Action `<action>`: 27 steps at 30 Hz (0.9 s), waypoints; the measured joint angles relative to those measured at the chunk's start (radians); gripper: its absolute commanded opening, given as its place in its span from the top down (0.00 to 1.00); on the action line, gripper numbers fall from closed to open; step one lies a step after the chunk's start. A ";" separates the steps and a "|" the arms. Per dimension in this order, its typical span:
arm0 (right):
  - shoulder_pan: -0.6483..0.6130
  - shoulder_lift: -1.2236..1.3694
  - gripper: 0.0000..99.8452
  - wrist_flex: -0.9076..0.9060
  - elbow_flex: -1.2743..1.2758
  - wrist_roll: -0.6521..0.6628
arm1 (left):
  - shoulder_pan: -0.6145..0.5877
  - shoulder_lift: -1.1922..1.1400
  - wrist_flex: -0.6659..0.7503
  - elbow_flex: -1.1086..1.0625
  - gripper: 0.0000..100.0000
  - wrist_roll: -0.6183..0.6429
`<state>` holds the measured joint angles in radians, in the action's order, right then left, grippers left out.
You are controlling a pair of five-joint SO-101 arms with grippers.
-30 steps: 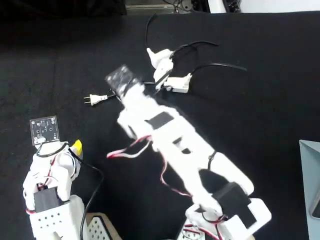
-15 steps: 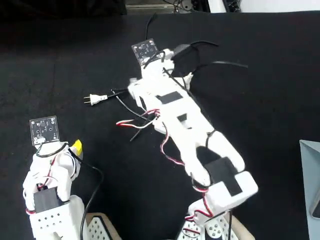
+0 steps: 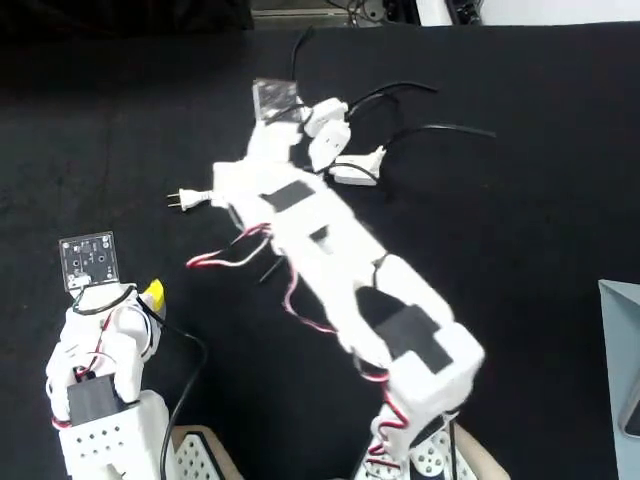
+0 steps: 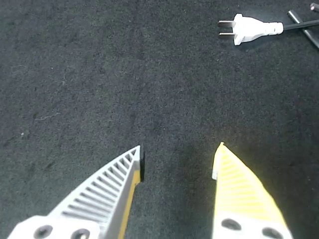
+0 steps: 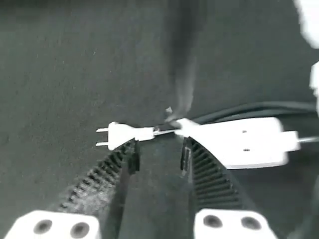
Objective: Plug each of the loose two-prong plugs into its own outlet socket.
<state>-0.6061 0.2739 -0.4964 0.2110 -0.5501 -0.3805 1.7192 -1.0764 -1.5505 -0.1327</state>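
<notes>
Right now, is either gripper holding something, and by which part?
Nothing is held. The left gripper and the right gripper are both open and empty.

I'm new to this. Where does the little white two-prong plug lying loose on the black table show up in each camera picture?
High view: the plug lies left of centre, prongs pointing left, beside the outstretched right arm.
Left wrist view: the plug is far ahead of the open left gripper, towards its yellow finger.
Right wrist view: seemingly the same plug, just past the open right gripper.
Shared landmark: the black table under it.
</notes>
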 measured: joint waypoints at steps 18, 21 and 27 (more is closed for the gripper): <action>-0.025 0.436 0.87 -0.164 -0.506 -0.146 | 0.000 0.000 0.000 -0.009 0.76 0.000; -0.031 0.491 0.87 -0.261 -0.614 -0.161 | 0.000 0.000 0.000 -0.009 0.76 0.000; -0.061 0.597 0.87 -0.411 -0.809 -0.190 | -0.038 0.000 0.000 -0.009 0.76 0.000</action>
<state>-0.6674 0.8707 -0.9076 -0.5976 -0.7403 -0.4189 1.7192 -1.0764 -1.5597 -0.1327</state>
